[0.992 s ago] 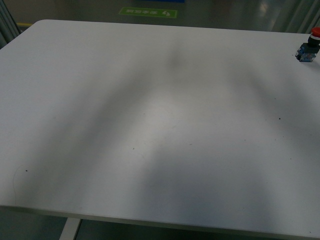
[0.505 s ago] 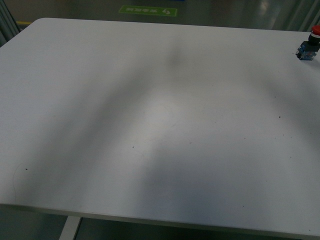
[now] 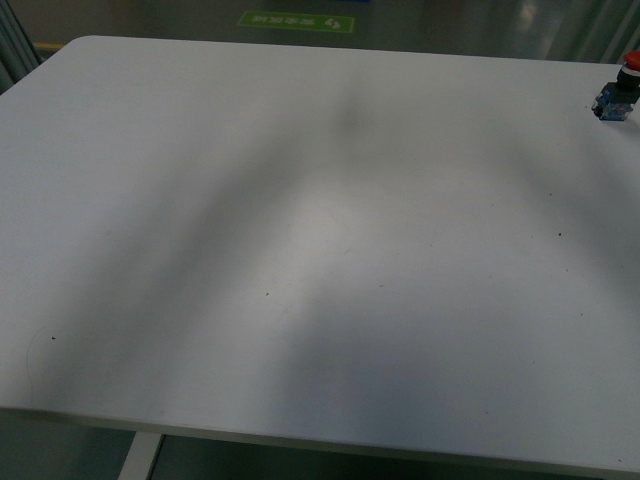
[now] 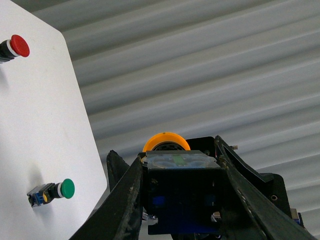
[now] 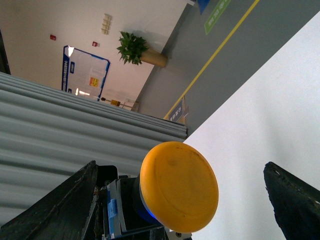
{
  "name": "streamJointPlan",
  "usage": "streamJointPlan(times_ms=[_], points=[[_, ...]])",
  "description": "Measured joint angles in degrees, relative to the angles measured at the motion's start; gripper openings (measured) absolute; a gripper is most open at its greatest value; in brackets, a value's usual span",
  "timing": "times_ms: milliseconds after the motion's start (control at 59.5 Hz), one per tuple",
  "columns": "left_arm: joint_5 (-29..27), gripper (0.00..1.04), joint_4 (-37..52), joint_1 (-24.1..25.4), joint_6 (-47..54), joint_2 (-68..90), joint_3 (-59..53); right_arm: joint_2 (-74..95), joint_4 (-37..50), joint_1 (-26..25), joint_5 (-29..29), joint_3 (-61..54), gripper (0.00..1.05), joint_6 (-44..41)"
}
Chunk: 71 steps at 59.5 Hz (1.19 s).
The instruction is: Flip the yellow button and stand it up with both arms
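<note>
Status: front view is almost unchanged over the last second. The table (image 3: 300, 250) has no arm over it, and the red button (image 3: 618, 95) at the far right edge sits a touch higher in frame than a second ago (camera nudge, I'd guess, not the part). So nothing on the table has moved; the work is all up in the air.

The yellow button (image 5: 179, 186) is off the table. The left gripper (image 4: 172, 170) pinches its black block (image 4: 182, 205) from both sides, cap (image 4: 166, 141) pointing away from that wrist. The right gripper (image 5: 180, 170) faces the cap head-on, fingers (image 5: 295, 200) spread wide either side, no contact visible. The green button (image 4: 55, 191) sits near the table edge, untouched.

Read: mid-handover. Right has to close on the cap or collar before left lets go.
</note>
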Motion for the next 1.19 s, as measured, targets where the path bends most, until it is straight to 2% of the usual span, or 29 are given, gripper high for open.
streamJointPlan(times_ms=[252,437,505,589,908,1194], points=[[0.0,0.35,0.0,0.0,0.0,0.0,0.0,0.1,0.0,0.3,0.6,0.1,0.97,0.1],[0.0,0.35,0.0,0.0,0.0,0.0,0.0,0.1,0.0,0.8,0.9,0.1,0.66,0.7],[0.0,0.35,0.0,0.0,0.0,0.0,0.0,0.2,0.0,1.0,1.1,0.1,0.5,1.0],[0.0,0.35,0.0,0.0,-0.2,0.0,0.0,0.3,0.1,1.3,1.2,0.7,0.39,2.0],[0.0,0.35,0.0,0.0,-0.7,0.0,0.0,0.4,0.7,1.6,1.4,0.7,0.36,4.0],[0.0,0.85,0.0,0.0,-0.2,0.0,0.0,1.3,1.2,1.7,1.4,0.7,0.35,3.0]])
